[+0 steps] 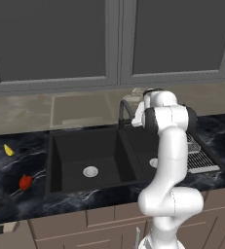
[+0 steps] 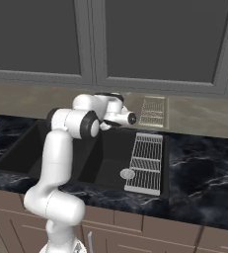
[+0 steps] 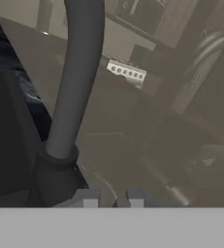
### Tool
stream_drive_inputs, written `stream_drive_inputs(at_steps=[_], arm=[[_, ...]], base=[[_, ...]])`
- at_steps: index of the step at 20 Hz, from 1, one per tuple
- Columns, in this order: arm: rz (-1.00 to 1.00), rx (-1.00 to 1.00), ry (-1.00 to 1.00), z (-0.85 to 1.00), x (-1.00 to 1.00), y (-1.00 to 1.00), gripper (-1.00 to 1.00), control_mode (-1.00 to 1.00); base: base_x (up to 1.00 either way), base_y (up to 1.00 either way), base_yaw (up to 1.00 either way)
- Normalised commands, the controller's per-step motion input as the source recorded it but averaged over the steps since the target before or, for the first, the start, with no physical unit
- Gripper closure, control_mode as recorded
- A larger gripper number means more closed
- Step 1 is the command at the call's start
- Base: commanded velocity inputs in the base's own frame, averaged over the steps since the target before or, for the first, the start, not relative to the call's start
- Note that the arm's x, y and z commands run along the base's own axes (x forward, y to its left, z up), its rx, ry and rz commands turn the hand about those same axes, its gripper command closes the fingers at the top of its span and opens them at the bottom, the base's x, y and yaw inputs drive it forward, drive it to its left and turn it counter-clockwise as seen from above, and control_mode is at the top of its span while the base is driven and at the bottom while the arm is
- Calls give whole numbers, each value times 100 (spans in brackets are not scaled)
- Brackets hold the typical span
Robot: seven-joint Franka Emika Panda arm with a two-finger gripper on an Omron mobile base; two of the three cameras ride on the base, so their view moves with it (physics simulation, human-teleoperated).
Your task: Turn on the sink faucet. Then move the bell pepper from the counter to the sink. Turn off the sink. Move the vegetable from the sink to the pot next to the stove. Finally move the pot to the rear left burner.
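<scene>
Room: a kitchen with grey cupboard doors [image 1: 55, 39] up high and a pale stone wall under them.
Counter: the black counter [image 1: 11, 175] with thin white lines runs along the wall.
Sink: the black sink [image 1: 60, 160] has two bowls, and each bowl has a round silver drain.
Faucet: the sink faucet [image 1: 125, 111] stands at the back of the sink, between the two bowls. In the hand view it is a thick grey pipe [image 3: 77, 82] rising from its base, very close to the camera.
Gripper: the gripper [image 3: 111, 197] is up at the back of the sink, right next to the faucet. Its two small tips sit close together with nothing between them. I cannot tell if they touch the faucet.
Bell pepper: the red bell pepper [image 1: 25, 182] lies on the counter left of the sink, near the front edge. It is well apart from the gripper, past the whole left bowl.
Yellow piece: a small yellow piece [image 1: 8, 150] lies further back on the same side.
Rack: the right base view shows the whole silver wire rack [image 2: 147, 163] lying over the right end of the sink. In the left base view the arm hides part of it.
Open room: both bowls are bare inside.
</scene>
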Motion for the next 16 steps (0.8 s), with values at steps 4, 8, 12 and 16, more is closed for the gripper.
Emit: stream_drive_inputs(at_steps=[4,8,12,16], arm=[[-16,3,0,-11,0,-29,100,-100],[-11,4,0,-27,0,-41,100,-100],[-4,7,0,-33,0,-55,100,-100],[-1,5,0,-39,0,-60,100,-100]], base=[[0,0,0],[0,0,0],[0,0,0],[0,0,0]])
